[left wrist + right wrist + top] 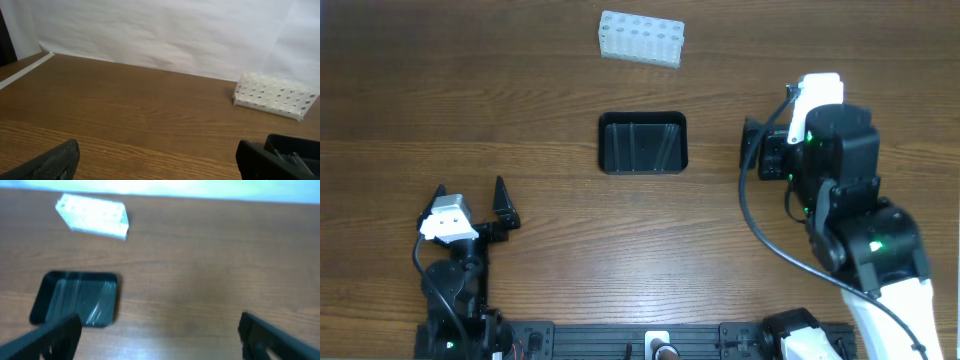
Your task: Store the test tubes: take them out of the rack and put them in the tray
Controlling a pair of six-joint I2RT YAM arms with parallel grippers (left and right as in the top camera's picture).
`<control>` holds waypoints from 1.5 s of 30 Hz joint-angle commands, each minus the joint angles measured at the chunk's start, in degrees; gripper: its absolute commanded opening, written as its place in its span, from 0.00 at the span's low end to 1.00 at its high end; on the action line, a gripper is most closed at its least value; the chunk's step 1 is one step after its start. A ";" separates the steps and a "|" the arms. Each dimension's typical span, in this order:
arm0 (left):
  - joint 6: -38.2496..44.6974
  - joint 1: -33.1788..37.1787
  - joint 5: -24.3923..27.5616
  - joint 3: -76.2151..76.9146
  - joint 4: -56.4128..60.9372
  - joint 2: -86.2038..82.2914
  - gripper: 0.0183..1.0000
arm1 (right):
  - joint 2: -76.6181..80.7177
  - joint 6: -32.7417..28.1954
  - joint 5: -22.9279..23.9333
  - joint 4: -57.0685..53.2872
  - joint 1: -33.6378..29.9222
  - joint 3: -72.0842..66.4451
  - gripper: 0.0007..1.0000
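The white plastic tube rack (641, 38) stands near the far edge of the wooden worktop (500, 100), the black rectangular tray (603, 150) holds clear test tubes (646, 146) at the middle, and the left gripper (470, 190) and the right gripper (159, 322) have their fingers apart and hold nothing.

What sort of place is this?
Probably a lab-style robot test bench, not a home: a wooden table, a white test tube rack and a black tray on it, and a plain white backdrop behind.
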 commanded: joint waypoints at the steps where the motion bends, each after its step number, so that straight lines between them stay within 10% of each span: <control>1: 0.98 0.31 0.35 -0.24 0.02 -0.42 1.00 | -3.93 -4.79 -0.31 14.36 -0.92 -10.29 0.99; 16: 0.98 0.31 0.35 -0.24 0.02 -0.42 1.00 | -9.38 -6.99 -0.02 71.67 -4.57 -42.66 0.99; 24: 0.98 0.31 0.35 -0.26 0.02 -0.42 1.00 | -9.44 -6.99 0.00 84.50 -7.10 -54.77 0.99; 45: 0.98 0.31 0.35 -0.24 0.02 -0.42 1.00 | -46.18 -6.82 -0.20 51.36 -12.87 -65.00 0.99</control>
